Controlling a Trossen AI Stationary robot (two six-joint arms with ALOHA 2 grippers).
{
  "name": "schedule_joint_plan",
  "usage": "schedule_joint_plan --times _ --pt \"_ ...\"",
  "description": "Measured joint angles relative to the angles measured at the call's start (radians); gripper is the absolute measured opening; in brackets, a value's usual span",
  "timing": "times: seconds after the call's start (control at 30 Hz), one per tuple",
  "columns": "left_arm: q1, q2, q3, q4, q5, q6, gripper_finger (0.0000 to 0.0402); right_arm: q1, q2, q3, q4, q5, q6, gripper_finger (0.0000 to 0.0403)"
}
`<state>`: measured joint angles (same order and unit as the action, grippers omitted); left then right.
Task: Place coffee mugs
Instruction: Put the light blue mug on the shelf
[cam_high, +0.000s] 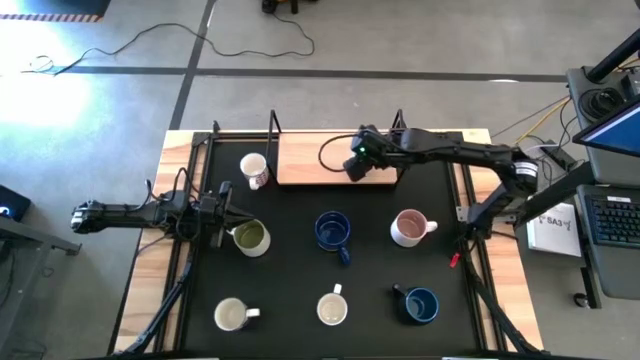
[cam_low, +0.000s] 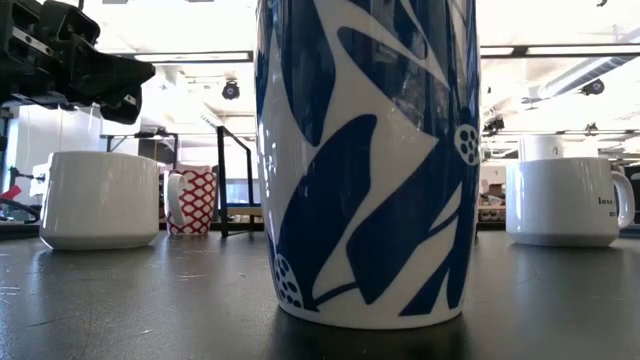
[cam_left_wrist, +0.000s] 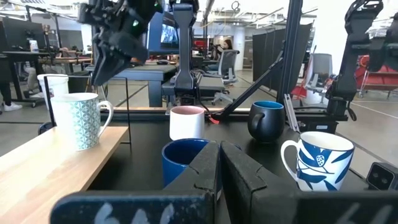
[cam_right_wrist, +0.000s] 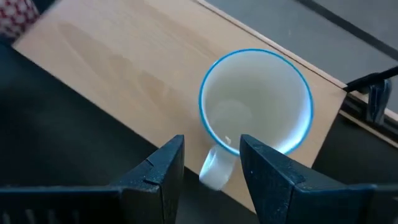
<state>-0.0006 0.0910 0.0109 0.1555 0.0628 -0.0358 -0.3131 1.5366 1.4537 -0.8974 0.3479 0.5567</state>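
Nearest: blue-leaf white ceramic mug (cam_low: 366, 160) fills our low view.
Right gripper (cam_right_wrist: 211, 163): wide, straddling handle of blue-rimmed white mug (cam_right_wrist: 256, 101) on wooden shelf board (cam_right_wrist: 118, 68).
Left gripper (cam_left_wrist: 219, 163): closed, idle.
Risk: we snag handle, tip mug off board.

An open-plan office lab is shown: grey swivel office chairs (cam_left_wrist: 229, 62), desks carrying monitors (cam_left_wrist: 169, 32), dark partition panels (cam_left_wrist: 273, 53), ceiling strip lights (cam_low: 180, 57) and a polished concrete floor (cam_high: 400, 40) crossed by cables.

Mugs (cam_left_wrist: 186, 122) beyond shut left hand (cam_left_wrist: 219, 163)
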Motion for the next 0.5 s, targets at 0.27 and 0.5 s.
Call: schedule_joint_plan --times 0.27,0.5 --pt "0.000 0.000 0.000 0.000 0.000 0.000 0.0000 -0.050 0.073 0.017 0.004 -0.037 -0.034 0.0146" --pt "0.000 0.000 0.000 0.000 0.000 0.000 0.0000 -0.057 0.097 0.017 0.020 -0.042 -0.047 0.0137"
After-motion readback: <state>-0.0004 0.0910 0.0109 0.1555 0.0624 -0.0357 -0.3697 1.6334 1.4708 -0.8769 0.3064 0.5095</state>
